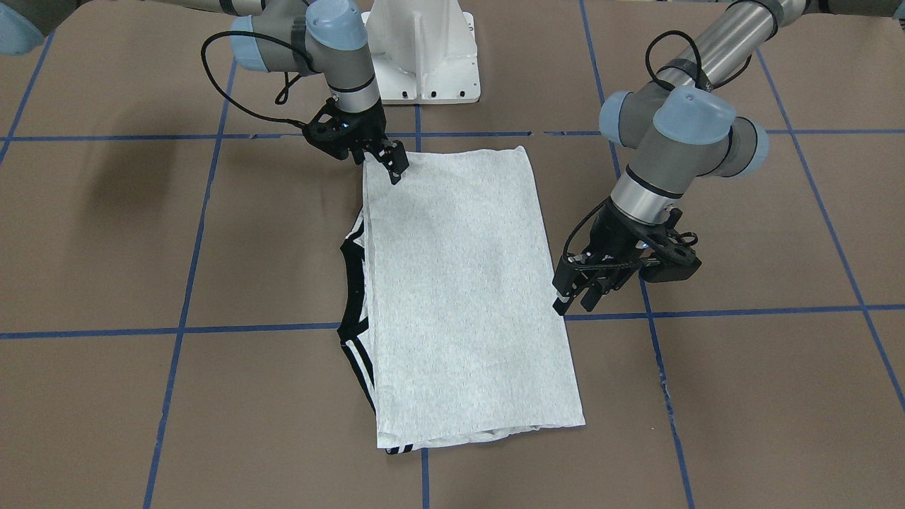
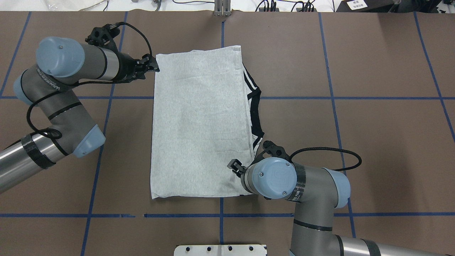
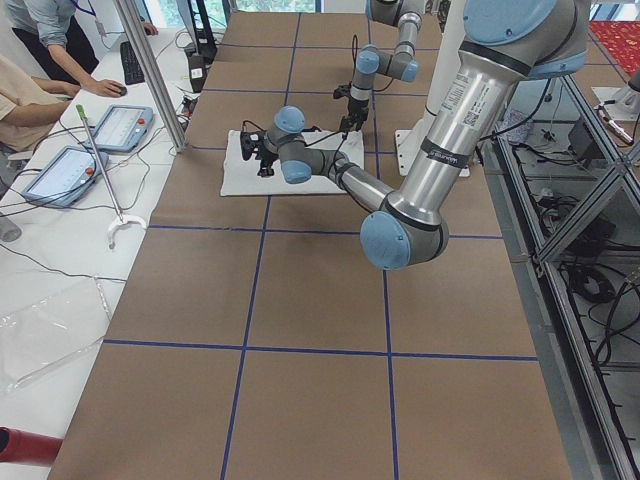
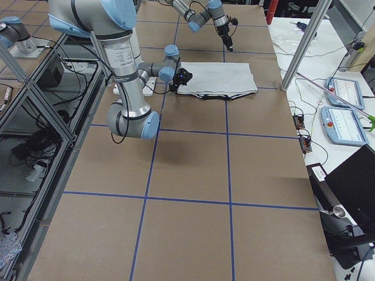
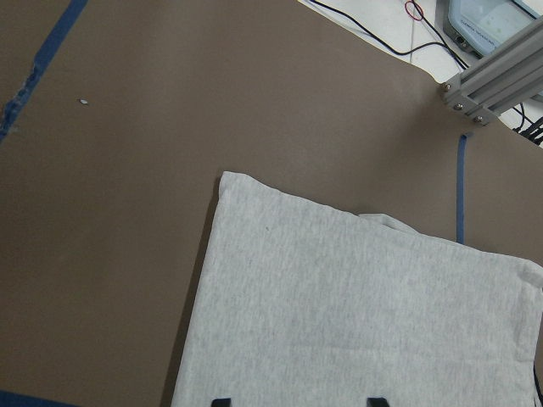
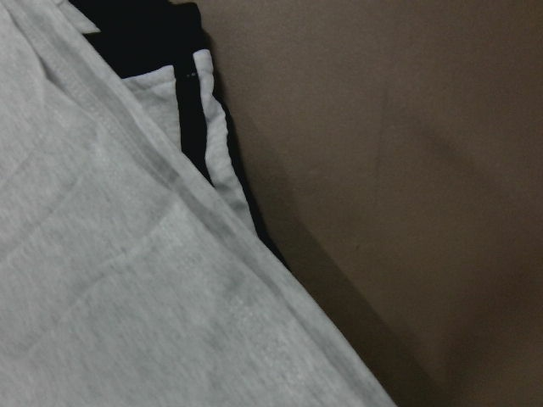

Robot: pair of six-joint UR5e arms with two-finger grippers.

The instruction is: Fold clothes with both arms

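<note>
The grey T-shirt point(image 1: 459, 283) lies flat on the brown table, folded into a long rectangle with its plain side up point(image 2: 199, 124). Its black collar and striped trim point(image 2: 255, 113) stick out along one long edge. My left gripper point(image 1: 576, 297) is open and empty, hovering at the shirt's far left corner point(image 2: 152, 66). Its wrist view shows that shirt corner point(image 5: 356, 314). My right gripper point(image 1: 392, 166) is low over the shirt's near right corner point(image 2: 235, 166), by the trim point(image 6: 204, 127). I cannot tell whether it is open or shut.
The white pedestal base point(image 1: 424, 56) stands at the robot's edge of the table. Blue tape lines point(image 2: 99, 160) cross the brown cover. A metal post point(image 3: 150, 70), tablets point(image 3: 120, 125) and operators are along the far side.
</note>
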